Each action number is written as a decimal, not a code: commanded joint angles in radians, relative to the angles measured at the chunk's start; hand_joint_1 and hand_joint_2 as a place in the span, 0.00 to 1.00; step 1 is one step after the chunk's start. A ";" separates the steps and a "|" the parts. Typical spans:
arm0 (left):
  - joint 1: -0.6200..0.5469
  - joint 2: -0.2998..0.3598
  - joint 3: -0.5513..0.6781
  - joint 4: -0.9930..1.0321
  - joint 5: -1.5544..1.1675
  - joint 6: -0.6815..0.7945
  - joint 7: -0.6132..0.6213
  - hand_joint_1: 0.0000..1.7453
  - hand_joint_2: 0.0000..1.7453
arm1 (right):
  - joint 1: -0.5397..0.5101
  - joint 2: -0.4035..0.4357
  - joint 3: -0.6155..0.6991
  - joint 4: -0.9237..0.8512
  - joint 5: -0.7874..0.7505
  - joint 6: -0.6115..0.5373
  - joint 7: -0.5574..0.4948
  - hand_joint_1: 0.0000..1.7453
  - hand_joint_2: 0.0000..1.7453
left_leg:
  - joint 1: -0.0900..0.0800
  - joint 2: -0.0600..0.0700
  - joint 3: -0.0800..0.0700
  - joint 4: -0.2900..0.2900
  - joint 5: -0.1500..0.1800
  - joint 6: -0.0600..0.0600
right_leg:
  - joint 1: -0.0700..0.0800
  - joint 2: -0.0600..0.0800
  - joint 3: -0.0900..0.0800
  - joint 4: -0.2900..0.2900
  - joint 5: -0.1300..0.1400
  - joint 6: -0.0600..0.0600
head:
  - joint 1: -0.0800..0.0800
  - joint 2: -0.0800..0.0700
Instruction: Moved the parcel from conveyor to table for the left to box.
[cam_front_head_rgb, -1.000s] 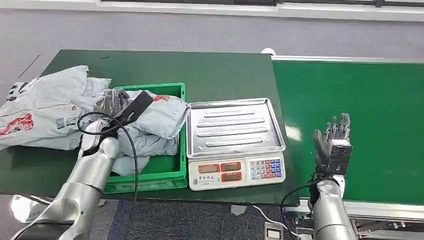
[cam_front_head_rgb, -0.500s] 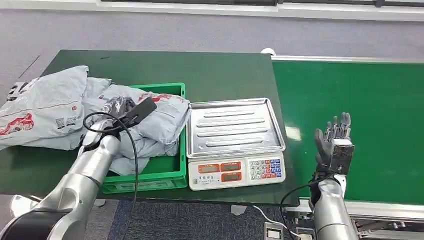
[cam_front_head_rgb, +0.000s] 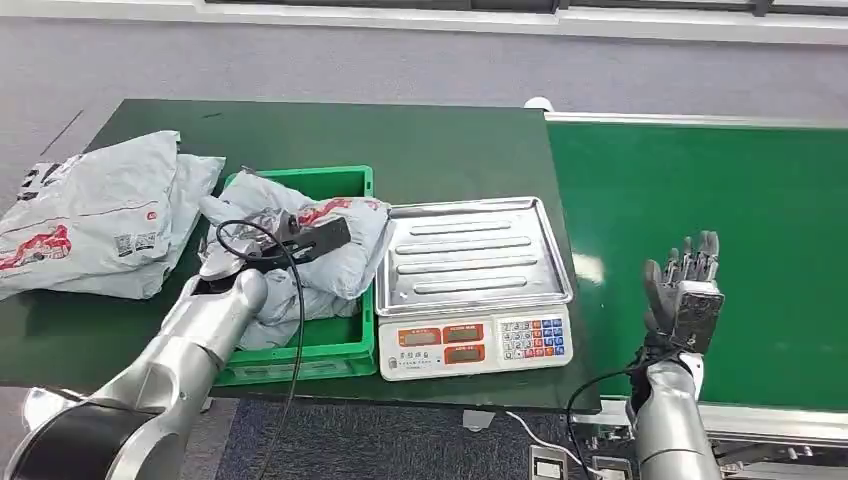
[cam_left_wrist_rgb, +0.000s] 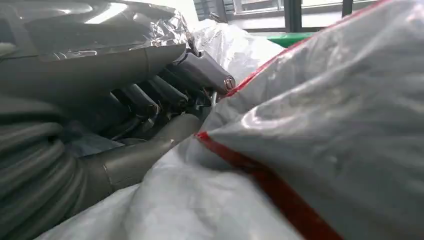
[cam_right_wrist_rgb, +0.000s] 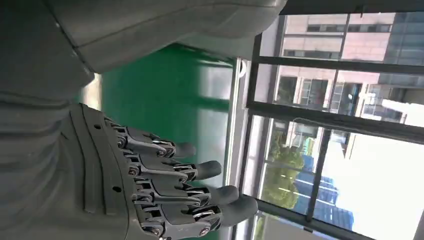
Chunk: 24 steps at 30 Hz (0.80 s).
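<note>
Left hand (cam_front_head_rgb: 262, 250) on parcel (cam_front_head_rgb: 335, 235) | dark-green table (cam_front_head_rgb: 400, 150) | grey floor (cam_front_head_rgb: 400, 65)

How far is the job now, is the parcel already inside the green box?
Done: the parcel is off the conveyor and over the green box. In hand: the left hand holds it, fingers against the plastic. Left: letting go. The right hand is open above the belt.

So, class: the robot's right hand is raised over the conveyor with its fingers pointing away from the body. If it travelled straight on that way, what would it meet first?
Likely nothing: ahead of the right hand lies bare green conveyor belt, though depth is hard to judge.
</note>
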 joint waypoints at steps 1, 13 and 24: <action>0.013 -0.044 0.034 0.003 0.131 0.134 -0.164 0.00 1.00 | 0.002 0.012 -0.055 -0.006 -0.002 0.006 0.003 0.00 1.00 | 0.001 -0.001 0.003 -0.002 0.000 0.000 | 0.001 -0.001 0.003 -0.003 0.000 -0.001 | 0.000 0.000; 0.177 -0.087 0.188 -0.399 0.538 0.643 -0.491 0.00 0.00 | -0.006 0.026 -0.015 0.001 -0.003 -0.001 0.003 0.00 1.00 | 0.000 0.001 0.000 -0.001 0.000 0.000 | 0.001 0.001 0.000 -0.001 0.000 -0.001 | 0.000 0.000; 0.254 -0.090 0.170 -0.569 0.459 0.788 -0.483 0.00 0.00 | -0.005 0.014 0.015 0.004 -0.028 -0.018 0.003 0.00 1.00 | 0.001 0.001 -0.001 0.000 -0.001 0.000 | 0.001 0.001 0.000 0.000 -0.001 -0.001 | 0.000 0.000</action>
